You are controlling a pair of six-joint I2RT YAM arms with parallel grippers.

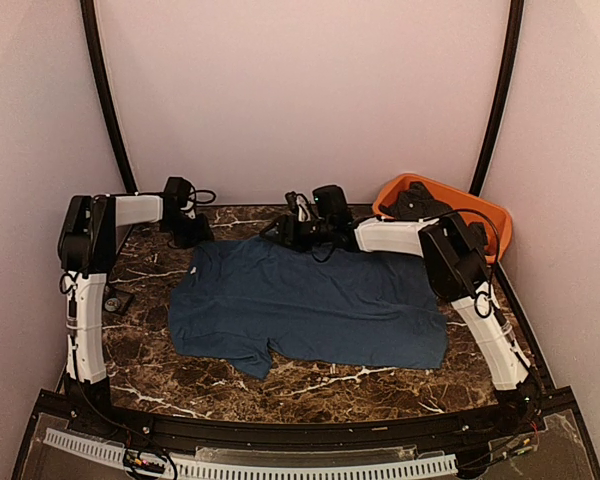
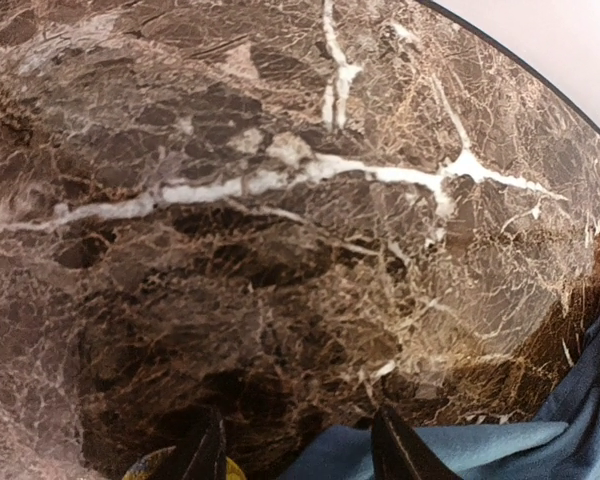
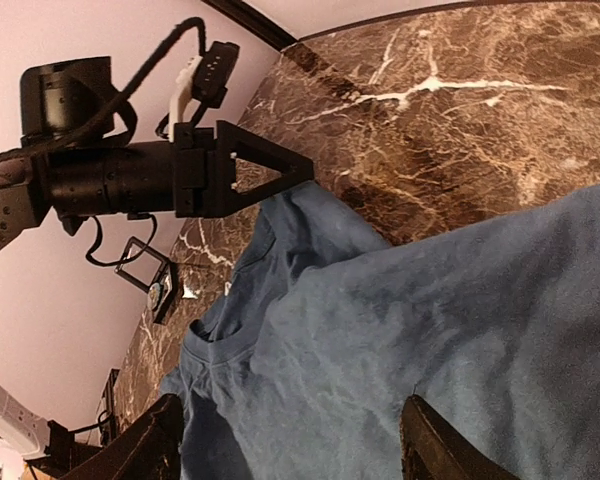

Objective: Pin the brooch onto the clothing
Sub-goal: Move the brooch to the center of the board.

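Observation:
The dark navy T-shirt (image 1: pixel 310 300) lies spread flat on the marble table. My left gripper (image 1: pixel 190 232) is open and empty, low over the shirt's edge at its far left corner. Its fingers (image 2: pixel 212 452) frame marble and shirt fabric, with more fabric (image 2: pixel 500 440) at the lower right. My right gripper (image 1: pixel 292 232) is open and empty, above the shirt's far edge. In the right wrist view it (image 3: pixel 292 445) looks across the shirt (image 3: pixel 410 330) and its collar towards the left gripper (image 3: pixel 265 170). A small black square case holding a round shiny piece (image 3: pixel 155 287) lies beyond the collar; it also shows in the top view (image 1: pixel 117 300).
An orange tub (image 1: pixel 490 215) with dark items in it stands at the far right corner. Pale walls and black frame posts close in the back and sides. A black rail (image 1: pixel 280 425) runs along the near edge. A scrap of yellow (image 2: pixel 165 468) shows beside my left finger.

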